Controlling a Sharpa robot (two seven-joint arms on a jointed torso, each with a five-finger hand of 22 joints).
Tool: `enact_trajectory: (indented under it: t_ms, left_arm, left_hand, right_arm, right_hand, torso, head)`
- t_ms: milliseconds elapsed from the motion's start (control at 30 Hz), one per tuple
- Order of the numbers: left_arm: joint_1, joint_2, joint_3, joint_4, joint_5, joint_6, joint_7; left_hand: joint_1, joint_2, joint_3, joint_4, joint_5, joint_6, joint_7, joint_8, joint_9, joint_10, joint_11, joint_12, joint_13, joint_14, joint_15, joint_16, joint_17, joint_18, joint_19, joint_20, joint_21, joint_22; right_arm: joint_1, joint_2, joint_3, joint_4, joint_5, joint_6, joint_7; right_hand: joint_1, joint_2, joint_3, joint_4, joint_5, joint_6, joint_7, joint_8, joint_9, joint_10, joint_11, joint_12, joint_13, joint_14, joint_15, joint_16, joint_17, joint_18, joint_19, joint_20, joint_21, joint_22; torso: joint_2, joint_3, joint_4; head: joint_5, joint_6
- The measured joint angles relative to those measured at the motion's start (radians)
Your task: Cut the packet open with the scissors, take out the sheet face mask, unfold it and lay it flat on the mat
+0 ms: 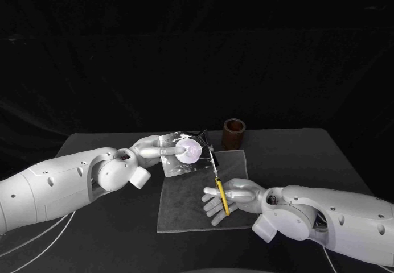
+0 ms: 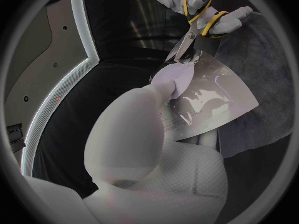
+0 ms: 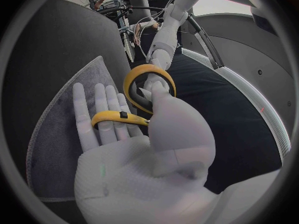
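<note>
My left hand (image 1: 156,149) holds a shiny clear packet (image 1: 182,152) up above the far end of the grey mat (image 1: 193,213); the packet (image 2: 209,102) shows a pale round patch under my fingertip. My right hand (image 1: 234,196) grips yellow-handled scissors (image 1: 218,181), fingers through the loops (image 3: 134,102). The blades point away from me and their tips meet the packet's edge, as the scissors (image 2: 196,27) show in the left wrist view. The blades stand slightly apart at the packet's corner.
A dark brown cylindrical cup (image 1: 235,133) stands upright just beyond the mat's far right corner. The black table (image 1: 312,159) extends to either side of the mat. White cables (image 1: 41,239) hang at the near left.
</note>
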Motion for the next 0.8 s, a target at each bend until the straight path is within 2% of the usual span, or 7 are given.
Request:
enact_trajectory:
  t_ms: [167,333,467,533,800]
  left_arm:
    - [0.000,0.000,0.000,0.000,-0.006,-0.001,-0.002]
    - [0.000,0.000,0.000,0.000,-0.016,-0.001,-0.004]
    - [0.000,0.001,0.000,0.000,-0.024,-0.001,-0.006]
    - [0.000,0.001,0.000,0.001,-0.027,-0.001,-0.007]
    - [0.000,0.002,0.000,0.002,-0.038,-0.001,-0.011]
  left_hand:
    - [0.000,0.000,0.003,-0.003,-0.002,0.000,0.000,0.000,0.000,0.000,0.000,0.000,0.000,0.000,0.000,0.000,0.000,0.000,0.000,0.000,0.004,0.000]
    - [0.001,0.001,0.003,-0.003,0.001,0.000,0.000,0.000,0.000,0.000,0.000,0.000,0.000,0.000,0.000,0.000,0.001,0.000,0.000,0.000,0.004,0.000]
    - [0.001,0.001,0.004,-0.004,0.001,0.000,0.000,0.000,0.000,0.000,0.000,0.000,0.000,0.000,0.000,0.000,0.001,0.001,0.000,0.000,0.004,0.000]
    - [0.001,0.001,0.006,-0.006,0.001,0.000,0.000,0.000,0.000,0.000,0.000,0.000,0.000,0.000,0.000,0.000,0.001,0.010,0.000,0.000,0.004,0.001]
    - [0.002,0.001,0.006,-0.006,0.001,0.000,0.000,-0.001,0.000,0.000,0.000,0.000,0.000,0.000,0.000,0.000,0.001,0.010,0.000,0.000,0.004,0.001]
  right_arm:
    - [0.003,-0.005,0.002,0.002,-0.004,0.003,0.000]
    - [0.009,-0.006,0.003,0.002,-0.006,0.007,0.002]
    - [0.015,-0.005,0.003,0.000,-0.009,0.011,0.002]
    - [0.018,-0.004,0.003,-0.002,-0.010,0.013,0.002]
    - [0.025,0.001,0.003,-0.018,-0.013,0.018,0.002]
  right_hand:
    - [0.013,0.009,-0.012,0.002,0.000,-0.008,-0.002,0.000,0.000,-0.007,0.000,0.000,0.000,-0.007,0.000,0.000,-0.005,0.000,-0.004,0.004,-0.004,-0.003]
    - [0.020,0.009,-0.022,0.006,0.000,-0.015,-0.003,0.000,0.000,-0.013,0.005,0.004,0.000,-0.018,0.003,0.000,-0.012,0.000,-0.009,0.009,-0.010,-0.005]
    - [0.020,0.009,-0.022,0.006,0.000,-0.015,-0.003,0.000,0.000,-0.014,0.004,0.004,0.000,-0.018,0.004,0.000,-0.012,0.000,-0.009,0.009,-0.010,-0.005]
    - [0.020,0.009,-0.028,0.006,0.000,-0.015,-0.003,0.000,0.000,-0.014,0.004,0.004,0.000,-0.018,0.004,0.000,-0.012,0.000,-0.009,0.009,-0.010,-0.005]
    - [0.020,0.009,-0.029,0.007,0.000,-0.015,-0.003,0.000,0.000,-0.014,0.003,0.004,0.000,-0.018,0.003,0.000,-0.013,0.000,-0.010,0.010,-0.010,-0.005]
  torso:
    - [0.000,0.0003,-0.0005]
    - [0.000,0.0008,-0.0012]
    - [0.000,0.0008,-0.0011]
    - [0.000,0.0007,-0.0006]
    - [0.000,-0.0002,0.0001]
  head:
    - [-0.001,0.000]
    - [-0.001,-0.002]
    - [-0.002,-0.004]
    - [-0.003,-0.004]
    - [-0.004,-0.005]
